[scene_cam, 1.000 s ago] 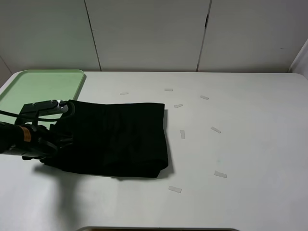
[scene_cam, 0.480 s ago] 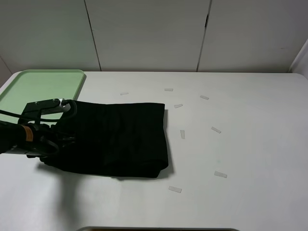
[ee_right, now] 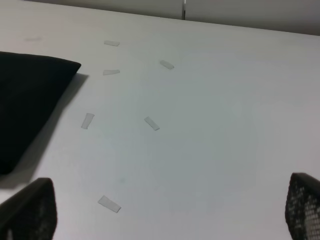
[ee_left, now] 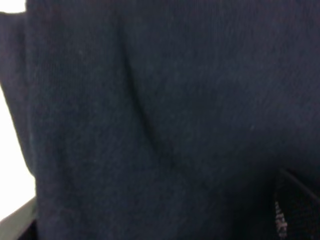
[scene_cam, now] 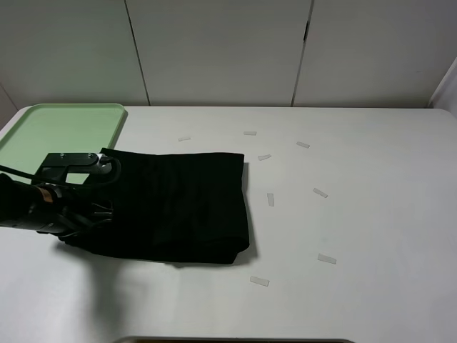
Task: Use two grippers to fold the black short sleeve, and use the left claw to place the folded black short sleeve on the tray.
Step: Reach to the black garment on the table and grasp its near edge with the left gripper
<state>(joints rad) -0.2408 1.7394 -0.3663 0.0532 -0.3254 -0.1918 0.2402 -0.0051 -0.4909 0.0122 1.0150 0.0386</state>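
We see the left arm (scene_cam: 25, 209) black, with an orange band (scene_cam: 44, 201) and grey bracket (scene_cam: 68, 158). Right fingers (ee_right: 304, 205) black, mesh-textured.

The black short sleeve (scene_cam: 178, 207) lay folded into a flat, dark square on the white surface (scene_cam: 371, 214), its far left corner just beside the pale green tray (scene_cam: 57, 125), which sat flat at the surface's far left corner.

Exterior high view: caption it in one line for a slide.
Left hand at the folded black shirt's left edge, green tray close by.
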